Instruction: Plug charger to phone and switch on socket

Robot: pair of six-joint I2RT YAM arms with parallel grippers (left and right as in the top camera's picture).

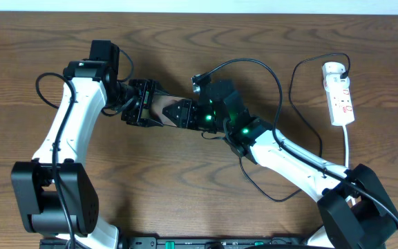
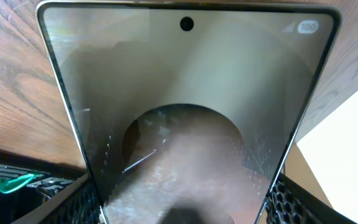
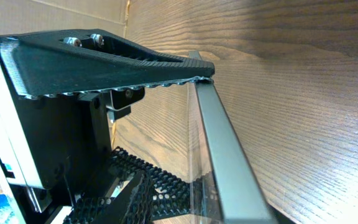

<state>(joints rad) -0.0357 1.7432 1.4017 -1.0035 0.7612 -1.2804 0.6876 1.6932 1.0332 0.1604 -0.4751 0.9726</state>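
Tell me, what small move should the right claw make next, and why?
Probably close the right gripper fully on the phone. The left gripper grips the phone across its width, and in the right wrist view the right one's upper finger rests against the phone's edge, though a firm clamp isn't evident. A second hold would likely let the left gripper release it.
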